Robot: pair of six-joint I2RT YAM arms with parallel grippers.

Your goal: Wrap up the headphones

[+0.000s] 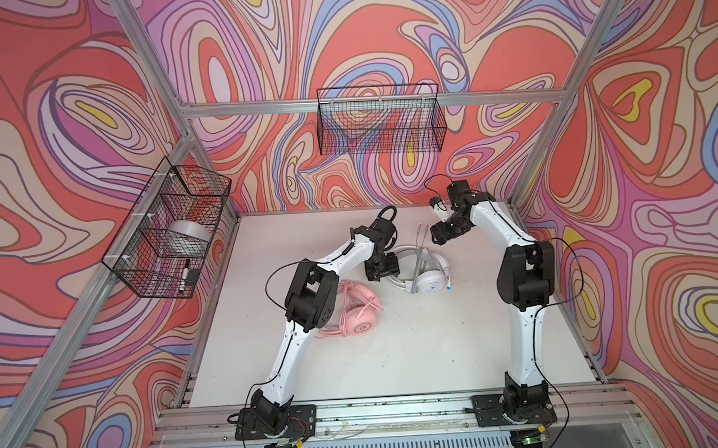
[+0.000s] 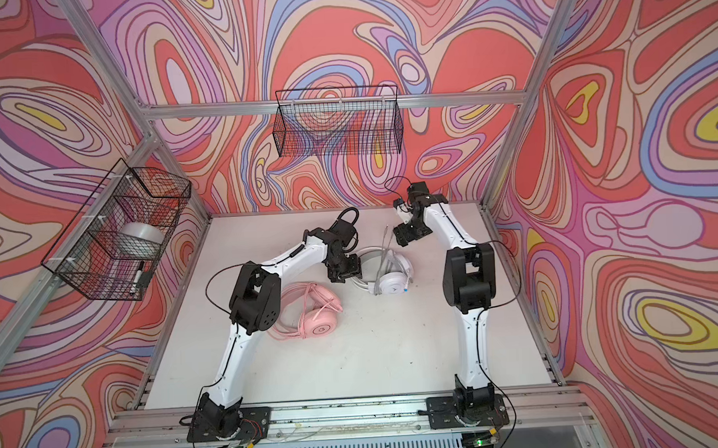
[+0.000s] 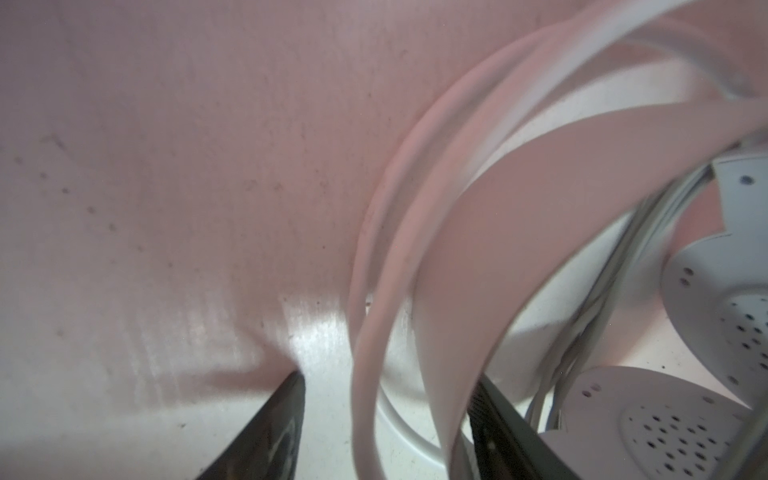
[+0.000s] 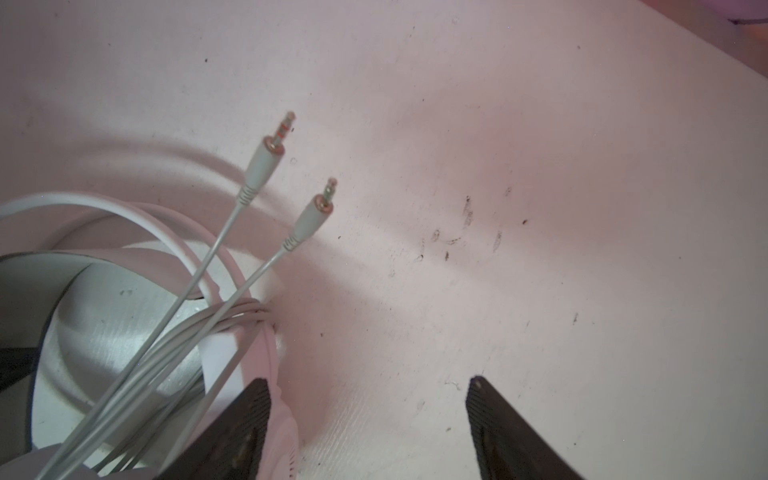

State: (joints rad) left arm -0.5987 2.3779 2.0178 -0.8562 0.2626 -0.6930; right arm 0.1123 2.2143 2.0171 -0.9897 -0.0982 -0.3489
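- Headphones in pink lie lower centre, bundled and apparently finished.
- White headphones sit mid-frame. The left gripper straddles their headband, jaws apart, seemingly to steady it.
- The right gripper hovers beyond, open and empty, beside loose plugs.

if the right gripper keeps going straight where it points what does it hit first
Probably the bare table, just beside the white headset; the right gripper is open with nothing between.

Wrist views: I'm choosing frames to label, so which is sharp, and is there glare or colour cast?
Left wrist view: white headband close up is blurred, pink cast, glare patch on the table. Right wrist view: both jack plugs sharp, same pink cast.
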